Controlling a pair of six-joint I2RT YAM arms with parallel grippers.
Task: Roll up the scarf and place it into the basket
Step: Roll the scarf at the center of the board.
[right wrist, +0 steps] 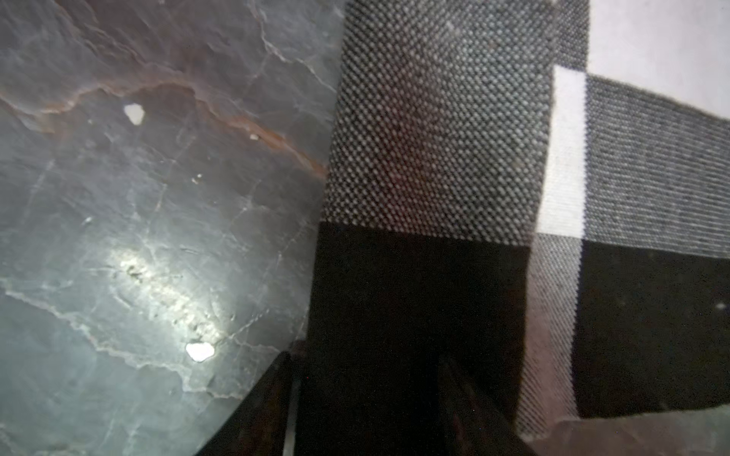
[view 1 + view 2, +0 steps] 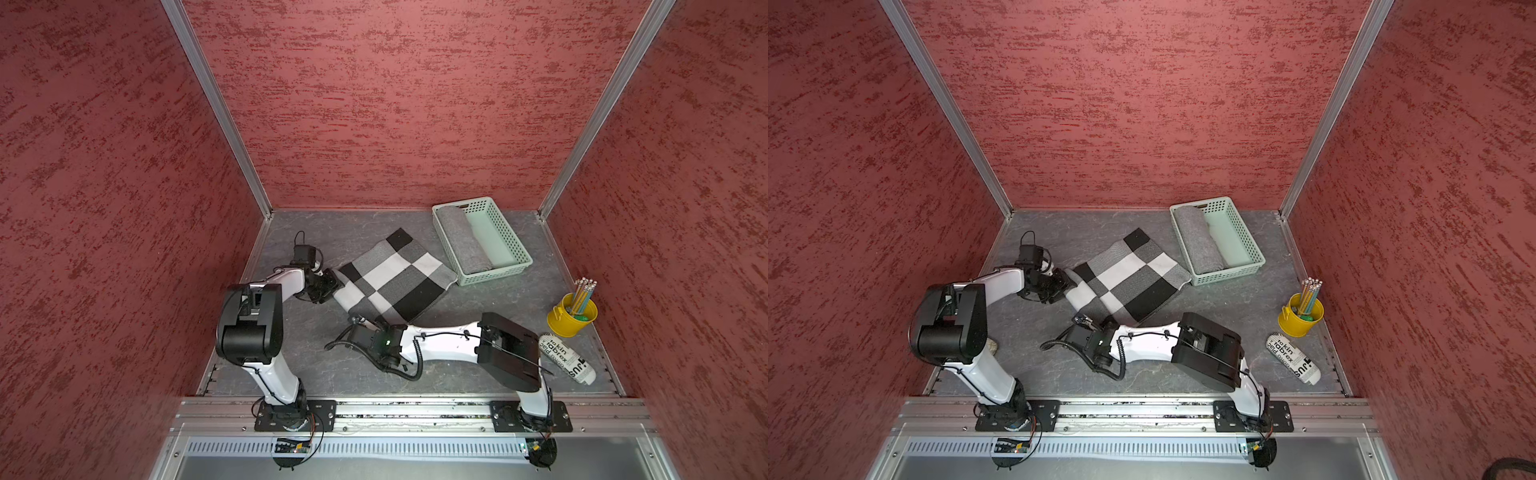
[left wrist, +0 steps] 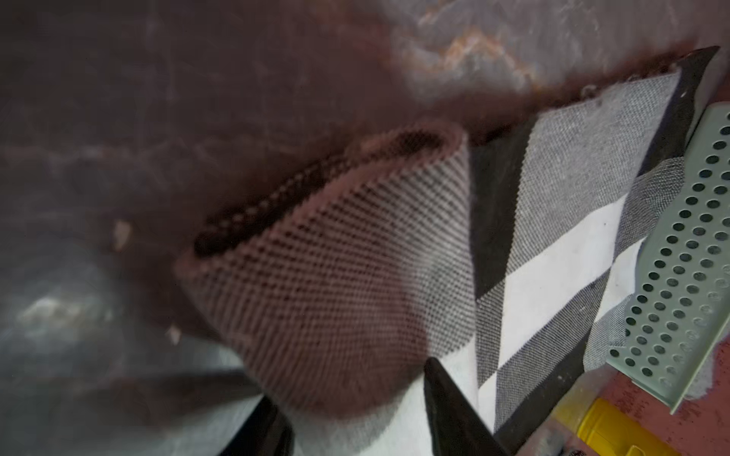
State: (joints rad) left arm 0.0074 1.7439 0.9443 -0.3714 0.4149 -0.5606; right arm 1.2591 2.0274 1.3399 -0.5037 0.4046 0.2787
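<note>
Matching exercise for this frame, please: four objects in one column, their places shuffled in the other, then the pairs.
1 checkered scarf
2 grey roll
3 pencils
4 lettered white roll

A in the yellow cup
B spread on the table
C inside the basket
D lying on the table near the cup

Pairs: 1-B, 2-C, 3-A, 4-D

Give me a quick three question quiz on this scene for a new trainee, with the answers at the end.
1. True or false: the basket is empty.
2. The checkered scarf lies: A) inside the basket, B) on the table beside the basket, C) draped over an arm.
3. Fill in: the pencils stand in a ___ cup.
Key: 1 false, a grey rolled cloth lies in it; 2 B; 3 yellow.
</note>
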